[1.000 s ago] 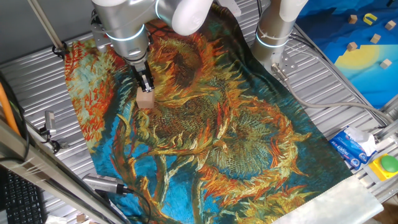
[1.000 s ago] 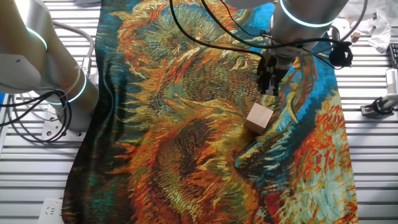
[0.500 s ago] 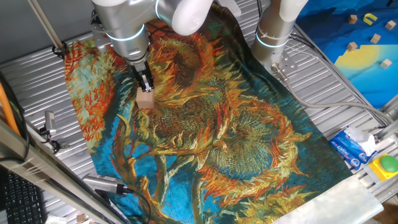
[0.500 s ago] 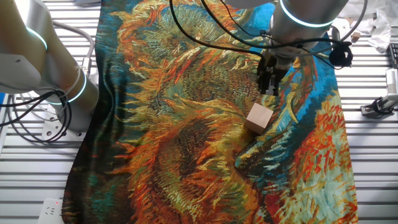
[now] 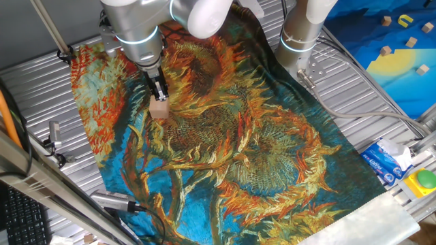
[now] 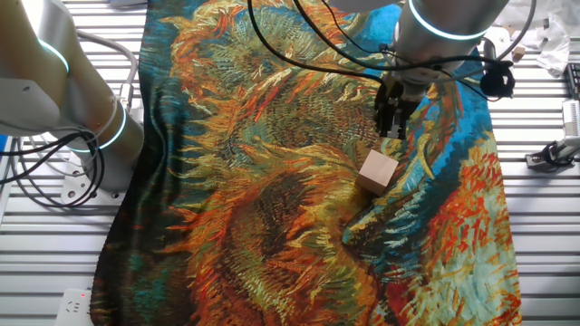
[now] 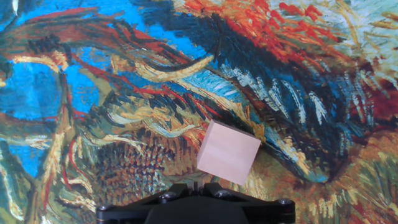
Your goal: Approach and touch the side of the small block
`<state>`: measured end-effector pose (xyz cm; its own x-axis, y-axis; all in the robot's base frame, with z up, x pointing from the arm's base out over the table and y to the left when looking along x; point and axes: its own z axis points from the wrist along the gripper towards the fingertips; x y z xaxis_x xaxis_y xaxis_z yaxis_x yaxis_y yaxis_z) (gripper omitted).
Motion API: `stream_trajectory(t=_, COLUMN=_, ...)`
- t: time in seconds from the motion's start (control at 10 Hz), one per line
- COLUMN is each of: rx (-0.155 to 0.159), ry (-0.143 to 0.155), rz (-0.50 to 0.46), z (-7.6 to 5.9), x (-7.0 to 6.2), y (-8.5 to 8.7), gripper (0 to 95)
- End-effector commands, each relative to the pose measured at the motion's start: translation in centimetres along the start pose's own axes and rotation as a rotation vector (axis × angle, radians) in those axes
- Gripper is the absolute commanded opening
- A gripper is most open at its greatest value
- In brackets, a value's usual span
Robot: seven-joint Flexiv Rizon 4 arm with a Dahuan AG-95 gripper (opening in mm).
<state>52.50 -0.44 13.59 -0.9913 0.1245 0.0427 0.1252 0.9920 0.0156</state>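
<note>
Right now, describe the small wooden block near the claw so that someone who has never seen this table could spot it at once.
Find the big sunflower-painting cloth covering the table. On it, just below the tips of the dark claw under the silver arm, sits the small block, a plain light-tan wooden cube. It is the only loose object on the cloth; the other tan pieces are tinier and lie off it, on the blue and yellow surface.

Opposite fixed views; hand view close, downward.

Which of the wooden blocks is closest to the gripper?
The small block on the sunflower cloth, right below the gripper. The other wooden pieces are tinier and lie far off on the blue and yellow surface.
</note>
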Motion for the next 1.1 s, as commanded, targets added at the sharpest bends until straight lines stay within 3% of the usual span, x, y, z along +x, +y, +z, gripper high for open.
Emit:
stream_trajectory(t=0.1, rx=-0.064, ry=0.09, rz=0.029, z=-0.08, x=0.18, y=-0.02, gripper=0.0)
stream_trajectory(t=0.4, rx=-0.06, ry=0.12, rz=0.008, z=-0.08, x=0.18, y=-0.02, gripper=0.0)
stream_trajectory(t=0.5, rx=-0.05, ry=0.153, rz=0.017, z=-0.08, x=0.18, y=-0.02, gripper=0.0)
stream_trajectory(t=0.6, rx=-0.045, ry=0.167, rz=0.019, z=-0.08, x=0.18, y=-0.02, gripper=0.0)
stream_trajectory(t=0.7, rx=-0.044, ry=0.167, rz=0.028, z=-0.08, x=0.18, y=-0.02, gripper=0.0)
stream_trajectory(t=0.8, rx=-0.043, ry=0.152, rz=0.045, z=-0.08, x=0.18, y=-0.02, gripper=0.0)
stream_trajectory(t=0.9, rx=-0.043, ry=0.074, rz=0.054, z=-0.08, x=0.18, y=-0.02, gripper=0.0)
stream_trajectory(t=1.0, rx=-0.041, ry=0.059, rz=0.055, z=-0.08, x=0.18, y=-0.02, gripper=0.0)
stream_trajectory(t=1.1, rx=-0.038, ry=0.063, rz=0.059, z=-0.08, x=0.18, y=-0.02, gripper=0.0)
